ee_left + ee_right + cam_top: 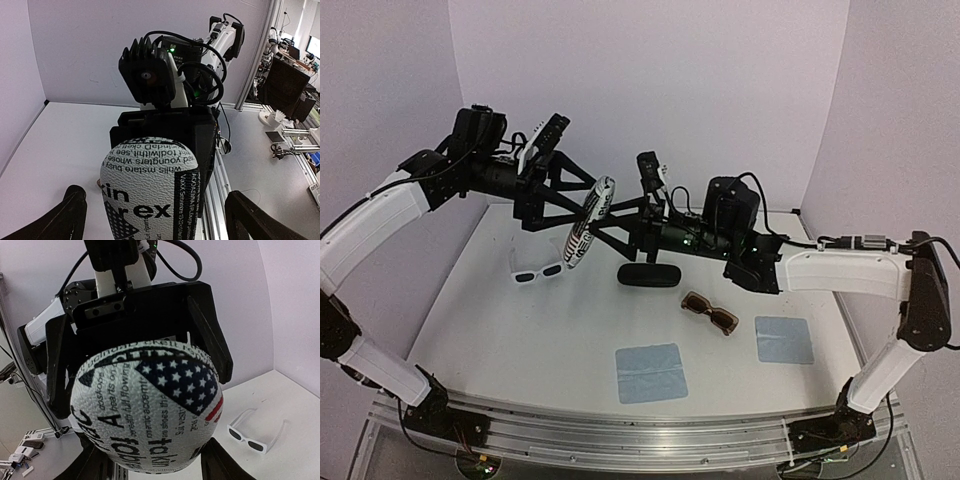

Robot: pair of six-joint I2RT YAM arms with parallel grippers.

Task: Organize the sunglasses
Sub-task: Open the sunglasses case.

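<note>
The white sunglasses (535,268) lie on the table at the left and also show in the right wrist view (252,437). The brown sunglasses (709,313) lie right of centre. Both arms meet in the air above the table's back half around the white printed glasses case (588,228). My right gripper (606,222) (155,460) is shut on the case (147,410) and holds it up. My left gripper (582,208) (154,192) is open with its fingers (70,210) either side of the case (150,195), a gap showing on both sides.
The black glasses case (651,275) lies on the table under the arms. Two light-blue cloths lie near the front, one at centre (650,372) and one at the right (784,339). Walls close the table at the back and sides.
</note>
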